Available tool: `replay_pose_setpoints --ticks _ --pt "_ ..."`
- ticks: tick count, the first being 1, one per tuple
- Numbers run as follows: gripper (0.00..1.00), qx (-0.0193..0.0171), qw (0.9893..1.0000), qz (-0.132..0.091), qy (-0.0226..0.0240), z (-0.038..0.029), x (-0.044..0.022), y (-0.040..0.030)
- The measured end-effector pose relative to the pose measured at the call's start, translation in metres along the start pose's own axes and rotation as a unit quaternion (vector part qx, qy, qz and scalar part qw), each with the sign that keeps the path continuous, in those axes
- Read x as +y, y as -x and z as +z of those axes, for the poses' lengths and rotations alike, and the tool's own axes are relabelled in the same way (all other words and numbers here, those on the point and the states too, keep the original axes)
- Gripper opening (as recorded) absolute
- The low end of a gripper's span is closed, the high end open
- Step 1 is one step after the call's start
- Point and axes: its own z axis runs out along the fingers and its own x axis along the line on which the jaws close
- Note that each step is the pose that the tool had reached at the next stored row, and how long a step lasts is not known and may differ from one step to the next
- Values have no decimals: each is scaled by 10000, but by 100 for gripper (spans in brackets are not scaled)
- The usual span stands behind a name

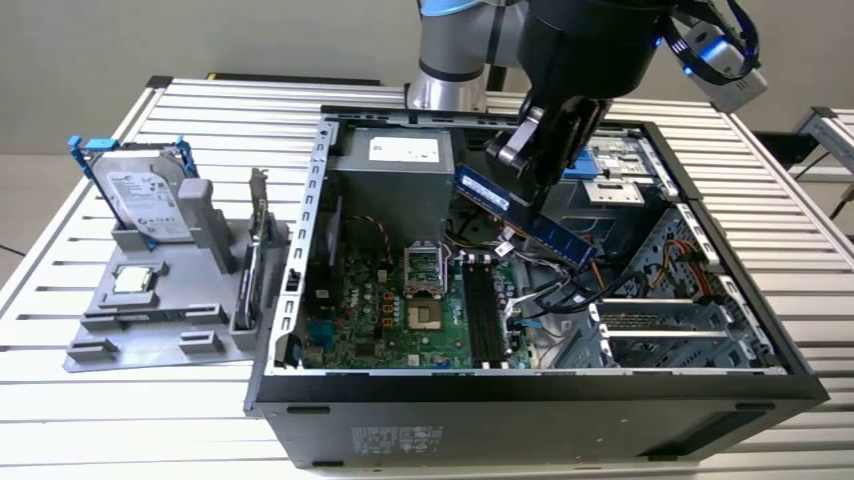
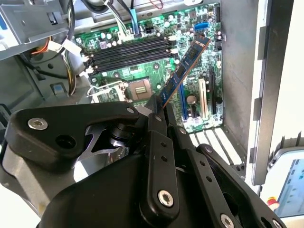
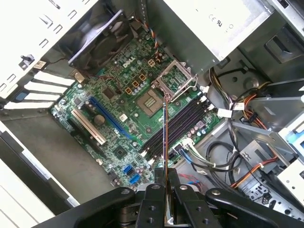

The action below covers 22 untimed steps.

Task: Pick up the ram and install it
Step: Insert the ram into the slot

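In the exterior view I count one gripper [image 1: 534, 165] over one open computer case [image 1: 721, 300], its jaws clamped on one ram [image 1: 527, 212]. The stick slants down through the jaws, in the air above the motherboard [image 1: 387, 310] and clear of the memory slots [image 1: 483, 315] below. Away from the jaws, outside the case, I see one grey holder tray [image 1: 134, 330] with one hard drive [image 1: 140, 195] standing in it and one expansion card [image 1: 256, 225] upright beside it; neither wrist view takes those in.

In the second wrist view I see the gripper [image 2: 156, 111] pinching the middle of the ram [image 2: 186, 66], which reaches past the fingertips over the board. I count four black memory slots [image 2: 128, 50] just beyond the stick, all bare.

In the first wrist view the ram [image 3: 165, 137] is edge-on, a thin line rising from between the closed fingers [image 3: 154, 202] across the memory slots [image 3: 175, 126] toward the one processor socket [image 3: 151, 100]. One fan [image 3: 99, 40] sits further off.
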Motion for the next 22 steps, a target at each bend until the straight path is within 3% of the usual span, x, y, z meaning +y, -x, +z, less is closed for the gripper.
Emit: replay_pose_setpoints --ticks 6,22 --pt "0 3 9997 261 7 1 0 0" --pt "0 10 9979 647 14 3 0 0"
